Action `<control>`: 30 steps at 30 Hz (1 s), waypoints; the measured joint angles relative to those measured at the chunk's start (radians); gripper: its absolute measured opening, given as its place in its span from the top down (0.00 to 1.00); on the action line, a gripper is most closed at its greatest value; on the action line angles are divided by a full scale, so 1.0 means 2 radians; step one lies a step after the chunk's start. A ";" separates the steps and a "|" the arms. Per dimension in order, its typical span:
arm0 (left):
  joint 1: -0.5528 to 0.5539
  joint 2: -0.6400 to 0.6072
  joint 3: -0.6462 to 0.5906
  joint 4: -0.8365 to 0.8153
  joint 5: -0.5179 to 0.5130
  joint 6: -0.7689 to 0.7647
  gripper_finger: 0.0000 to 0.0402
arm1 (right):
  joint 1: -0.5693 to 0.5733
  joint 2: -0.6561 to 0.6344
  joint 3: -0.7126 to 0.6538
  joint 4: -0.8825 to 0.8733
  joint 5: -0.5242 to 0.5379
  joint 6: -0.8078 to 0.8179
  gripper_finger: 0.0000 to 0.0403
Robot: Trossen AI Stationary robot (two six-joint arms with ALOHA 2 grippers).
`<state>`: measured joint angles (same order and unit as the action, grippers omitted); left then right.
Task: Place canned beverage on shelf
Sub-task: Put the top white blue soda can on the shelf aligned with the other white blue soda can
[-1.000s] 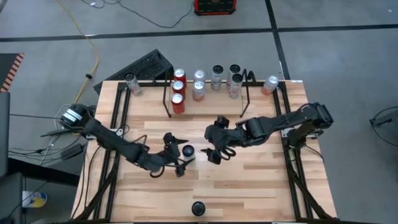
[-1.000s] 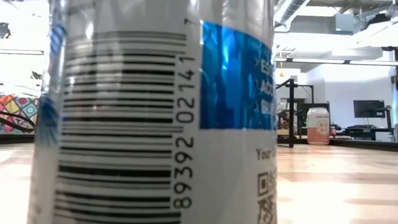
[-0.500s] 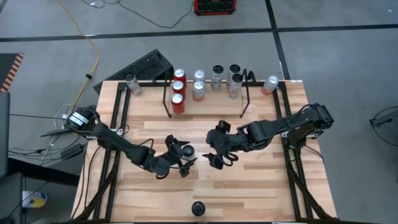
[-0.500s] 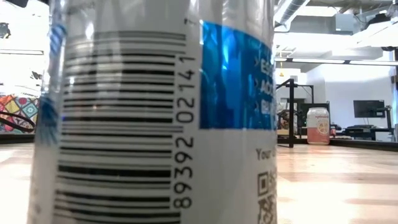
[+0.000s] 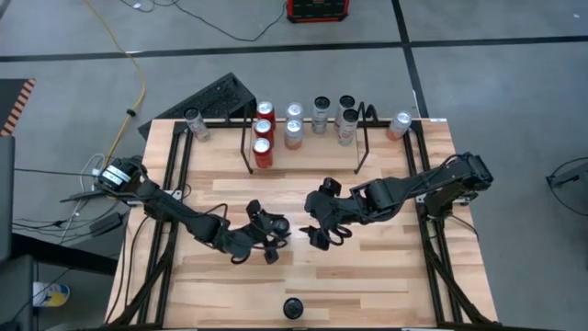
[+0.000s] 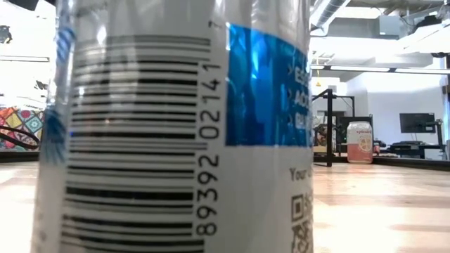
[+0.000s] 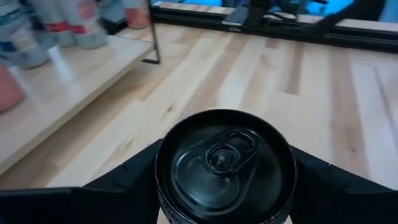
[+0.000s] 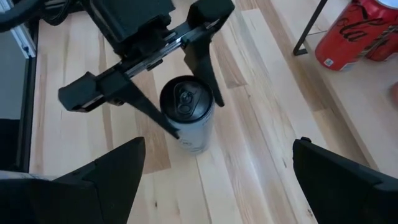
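A canned beverage [image 5: 274,224] with a black top stands upright on its base in the middle of the wooden table. My left gripper [image 5: 267,230] has a finger on either side of it; its top shows in the left wrist view [image 7: 224,163] and the right wrist view [image 8: 186,107]. My right gripper [image 5: 318,232] hangs open just to the can's right, above the table, with nothing between its fingers [image 8: 217,155]. The shelf [image 5: 246,147], a black rod rack at the table's far edge, bears several red and silver cans. My left gripper pinches the can between its two fingers [image 8: 149,115], which lie on opposite sides of its wall [image 7: 163,186] just below the top rim. The fingers come nearly level from the table's left, tipped slightly down. The can stands upright with its base on the table.
A silver can [image 5: 193,123] stands left of the shelf and another [image 5: 400,125] right of it. A further black-topped can [image 5: 293,307] at the near edge fills the low view [image 6: 140,140]. Black rails [image 5: 175,184] run along both table sides. Bare wood lies between the can and the shelf.
My left gripper has sunk a little and gone toward the table's right until its fingers stood on both sides of the can. Then the fingers have closed in on the can's wall. The can has kept its place.
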<state>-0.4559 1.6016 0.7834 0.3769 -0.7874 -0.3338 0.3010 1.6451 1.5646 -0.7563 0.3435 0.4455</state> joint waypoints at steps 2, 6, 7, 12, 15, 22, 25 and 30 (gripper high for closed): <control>0.002 0.000 0.000 0.013 0.018 0.033 0.41 | 0.003 0.000 0.000 0.000 0.000 0.001 0.05; 0.016 0.001 0.007 0.054 0.121 0.164 0.41 | 0.014 0.000 0.000 -0.002 0.000 0.005 0.05; 0.022 0.002 0.014 0.059 0.155 0.191 0.41 | 0.017 0.000 0.000 -0.006 0.000 0.012 0.05; 0.071 0.001 0.045 0.068 0.364 0.251 0.41 | 0.037 -0.004 0.000 -0.045 0.001 0.061 0.05; 0.101 0.003 0.051 0.056 0.434 0.273 0.41 | 0.053 -0.004 0.000 -0.065 0.011 0.091 0.05; 0.148 0.002 0.064 0.004 0.497 0.306 0.41 | 0.074 -0.004 0.000 -0.074 0.026 0.118 0.05; 0.163 0.004 0.062 -0.016 0.515 0.306 0.41 | 0.072 -0.004 0.000 -0.074 0.027 0.119 0.05; 0.181 0.001 0.064 -0.049 0.540 0.307 0.41 | 0.060 -0.004 0.000 -0.073 0.026 0.119 0.05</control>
<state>-0.0937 1.6040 0.9113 0.2793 0.2917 0.2802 0.4209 1.6375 1.5646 -0.9028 0.3962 0.6830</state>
